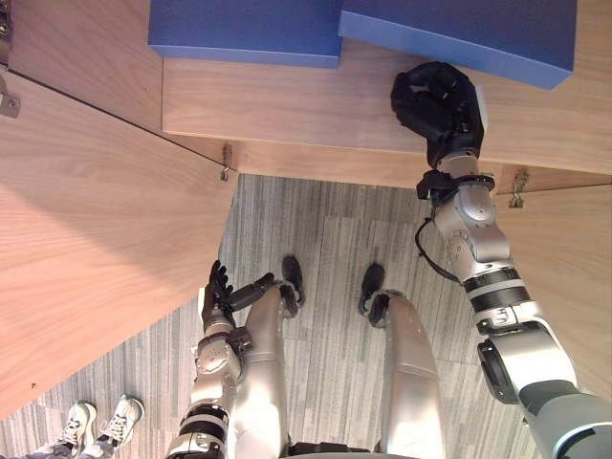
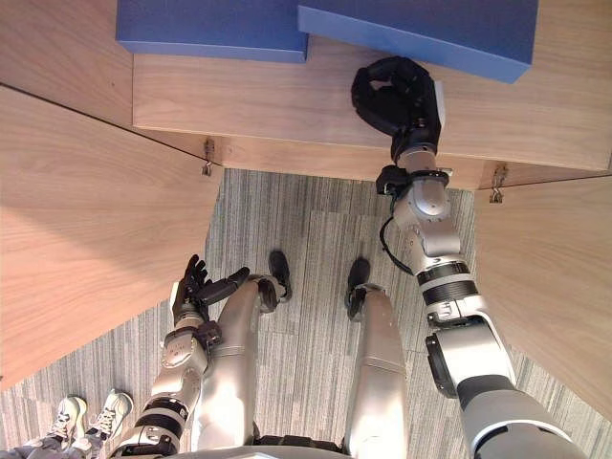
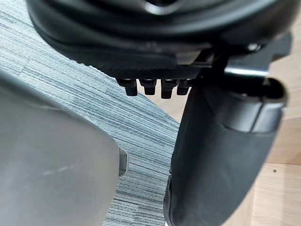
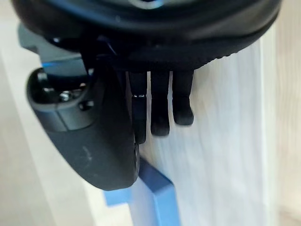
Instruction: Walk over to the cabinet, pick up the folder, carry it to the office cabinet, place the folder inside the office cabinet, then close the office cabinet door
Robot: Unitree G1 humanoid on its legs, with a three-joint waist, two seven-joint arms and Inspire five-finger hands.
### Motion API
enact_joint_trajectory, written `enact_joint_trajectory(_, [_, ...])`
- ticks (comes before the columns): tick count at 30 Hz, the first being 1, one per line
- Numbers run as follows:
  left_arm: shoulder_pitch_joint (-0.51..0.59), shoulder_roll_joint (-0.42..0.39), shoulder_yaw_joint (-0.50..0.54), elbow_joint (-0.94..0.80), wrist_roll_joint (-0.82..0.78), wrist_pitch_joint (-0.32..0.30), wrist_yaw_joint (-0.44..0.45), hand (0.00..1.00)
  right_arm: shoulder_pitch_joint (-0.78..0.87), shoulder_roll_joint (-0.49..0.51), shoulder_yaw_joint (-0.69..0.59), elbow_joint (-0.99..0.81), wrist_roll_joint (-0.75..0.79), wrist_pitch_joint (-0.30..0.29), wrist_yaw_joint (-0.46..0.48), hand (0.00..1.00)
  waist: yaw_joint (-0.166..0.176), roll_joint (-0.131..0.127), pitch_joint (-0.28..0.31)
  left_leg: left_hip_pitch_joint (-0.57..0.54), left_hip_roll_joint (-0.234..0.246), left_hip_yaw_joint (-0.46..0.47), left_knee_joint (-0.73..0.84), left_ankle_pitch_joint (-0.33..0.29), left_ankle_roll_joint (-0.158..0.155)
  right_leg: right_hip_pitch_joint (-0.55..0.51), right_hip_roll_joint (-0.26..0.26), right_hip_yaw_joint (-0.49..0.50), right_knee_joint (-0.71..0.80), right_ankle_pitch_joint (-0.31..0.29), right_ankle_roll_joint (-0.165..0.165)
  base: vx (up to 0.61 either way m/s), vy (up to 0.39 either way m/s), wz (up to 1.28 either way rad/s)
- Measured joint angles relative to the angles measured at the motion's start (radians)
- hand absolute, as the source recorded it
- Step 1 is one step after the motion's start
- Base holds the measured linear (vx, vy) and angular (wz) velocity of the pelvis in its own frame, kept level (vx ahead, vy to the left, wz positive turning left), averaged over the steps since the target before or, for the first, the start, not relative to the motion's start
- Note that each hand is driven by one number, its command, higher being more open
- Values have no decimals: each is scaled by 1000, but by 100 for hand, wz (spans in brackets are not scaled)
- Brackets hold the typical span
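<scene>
Wooden cabinet shelf (image 1: 287, 105) | right hand (image 1: 435, 100) curled, empty, at far-right blue folder (image 1: 459, 33), nudging it into place | left hand (image 1: 217, 296) open, idle

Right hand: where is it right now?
In the left eye view, the right hand is at upper right, over the wooden cabinet shelf, next to the right-side blue folder.

- Pale wooden cabinet shelf (image 1: 287, 96), its front part bare
- Two flat blue folders lie on it towards the back: the left folder (image 1: 244, 29) just beside the right folder (image 1: 459, 33)
- Grey striped carpet floor (image 1: 325, 249) below, with a person's pale shoes (image 1: 96, 421) standing on it
</scene>
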Motion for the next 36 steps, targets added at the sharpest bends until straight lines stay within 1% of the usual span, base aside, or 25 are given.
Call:
enact_joint_trajectory(4, [-1, -5, 19, -1, -16, 3, -1, 100, 2, 31, -27, -11, 67, -5, -12, 0, -2, 0, 0, 0, 4, -1, 0, 0, 0, 0, 4, -1, -1, 0, 0, -39, -42, -2])
enact_joint_trajectory(10, [-6, -8, 38, -1, -38, 6, 1, 100, -27, 59, -34, -12, 66, -1, -55, 0, -2, 0, 0, -11, 7, -6, 3, 0, 0, -8, 8, -3, 0, 0, 0, -40, -38, -1])
enact_joint_trajectory(13, [-12, -6, 39, -1, -38, 6, 4, 100, -98, 68, -35, 23, 63, 1, -82, 0, -5, 0, 0, -32, 8, -9, 11, 0, 0, -28, 9, -5, 6, 1, -1, -43, -32, -1])
enact_joint_trajectory(16, [-19, -6, 39, 1, -58, 4, 12, 100, -200, 70, -35, 105, 51, 8, -111, 0, -6, 0, 0, -38, 9, -11, 17, 0, 0, -34, 9, -6, 11, 1, -1, -28, -19, 1])
enact_joint_trajectory(20, [-27, -6, 38, 1, -58, 2, 23, 100, -241, 70, -35, 158, 11, 10, -137, 0, -10, 0, 0, -47, 4, -21, 16, 4, 0, -35, 5, -16, 11, 1, -2, -62, -40, 7])
enact_joint_trajectory(23, [-33, -6, 38, -1, -58, -3, 25, 100, -267, 70, -34, 178, 5, 9, -154, 0, -17, -8, -4, -60, -6, -23, 0, 22, 1, -51, -4, -19, 13, 6, -5, -73, -44, 12])
enact_joint_trajectory(27, [-38, -13, 34, -2, -59, -5, 27, 100, -271, 61, -35, 167, 6, 15, -174, 0, -19, -8, -4, -55, -18, -18, -32, 47, 7, -51, -19, -27, 4, 18, -11, -73, -46, 12])
enact_joint_trajectory(28, [-38, -15, 33, -3, -59, -5, 27, 100, -259, 60, -36, 146, 6, 20, -182, 0, -19, -8, -4, -52, -18, -17, -37, 51, 8, -48, -19, -29, -1, 22, -12, -75, -52, 8])
enact_joint_trajectory(30, [-37, -20, 33, -4, -58, -3, 27, 100, -172, 59, -49, 20, 3, 25, -192, 0, -13, -8, -4, -37, -15, -10, -47, 54, 9, -32, -22, -33, -8, 24, -11, -31, -37, 8])
enact_joint_trajectory(31, [-31, -26, 32, -3, -58, 3, 28, 100, -55, 61, -53, -115, -21, 25, -191, 0, -10, -9, -4, -7, -13, -7, -54, 54, 9, 4, -22, -38, -21, 24, -11, 17, -24, 6])
enact_joint_trajectory(32, [-26, -28, 28, -2, -58, 6, 29, 100, -3, 62, -53, -164, -31, 25, -190, 0, -11, -9, -4, 11, -13, -6, -60, 54, 9, 26, -22, -40, -27, 24, -11, 27, -16, 7])
enact_joint_trajectory(33, [-12, -35, 14, -1, -57, 12, 28, 100, 104, 68, -53, -254, -54, 20, -186, 0, -13, -9, -4, 57, -13, -1, -76, 53, 9, 75, -21, -45, -51, 25, -9, 41, -2, 5])
enact_joint_trajectory(34, [-2, -39, 9, -2, -57, 13, 26, 100, 162, 73, -53, -296, -69, 15, -182, 0, -15, -12, -5, 83, -14, 4, -88, 53, 8, 100, -21, -46, -64, 25, -7, 33, 3, 1])
enact_joint_trajectory(35, [17, -42, -2, -5, -55, 13, 24, 100, 274, 96, -51, -375, -85, 8, -174, 0, -17, -22, -11, 134, -13, 15, -110, 45, 4, 150, -20, -45, -95, 26, -1, 45, -2, -1])
enact_joint_trajectory(36, [39, -46, -2, -4, -53, 15, 23, 100, 382, 130, -48, -443, -119, -3, -156, 0, -30, -29, -14, 185, -10, 22, -130, 32, -2, 204, -17, -51, -124, 24, 3, 40, -9, 1])
